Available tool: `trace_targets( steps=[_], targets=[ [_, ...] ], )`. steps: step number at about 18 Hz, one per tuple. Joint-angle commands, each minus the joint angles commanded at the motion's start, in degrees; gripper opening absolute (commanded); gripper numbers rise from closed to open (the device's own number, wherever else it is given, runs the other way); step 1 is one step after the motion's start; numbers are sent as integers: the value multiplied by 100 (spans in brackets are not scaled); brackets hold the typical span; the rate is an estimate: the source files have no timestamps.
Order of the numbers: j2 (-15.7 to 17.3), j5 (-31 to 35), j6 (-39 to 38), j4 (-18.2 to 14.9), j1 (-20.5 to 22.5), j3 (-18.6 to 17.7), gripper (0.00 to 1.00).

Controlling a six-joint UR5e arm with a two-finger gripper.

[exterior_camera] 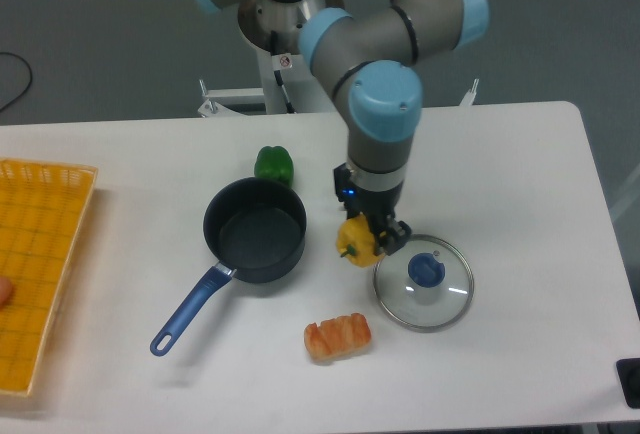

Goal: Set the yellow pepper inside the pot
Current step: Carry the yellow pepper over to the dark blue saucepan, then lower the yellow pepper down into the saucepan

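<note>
A yellow mesh basket point(40, 274) lies at the far left edge of the white table point(540, 184), with a small pale orange object just visible at its left rim. To its right sits the pot point(255, 229), a dark round saucepan standing upright and empty, its long blue handle point(190, 311) running down and to the left toward the table's front. Just behind the pot's far rim, touching it or nearly so, rests the green pepper point(273, 165).

Below and to the right of the pot, well apart from it, lies an orange-and-white striped item point(338, 336) that looks like a piece of toy food.

Further right, the arm reaches down from above, and its gripper point(372, 238) points toward the table with its fingers clamped around the yellow pepper point(356, 240). The pepper hangs in that grasp, beside the pot's right rim and not over its opening, between the pot and the glass lid. Whether it clears the tabletop cannot be told from this view, though it appears lifted. The red pepper is not visible; the arm covers the spot behind the gripper.

Just right of the held pepper, the round glass lid point(424, 284) with a blue knob point(426, 270) lies flat on the table, its left edge near the gripper. The rest of the table's right side runs white to its edge.
</note>
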Motion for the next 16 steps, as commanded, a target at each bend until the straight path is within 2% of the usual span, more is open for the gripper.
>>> trace_targets(
  steps=[11, 16],
  targets=[
    [26, 0, -810, -247, -950, -114, 61],
    [18, 35, -837, -327, -1126, -246, 61]
  ],
)
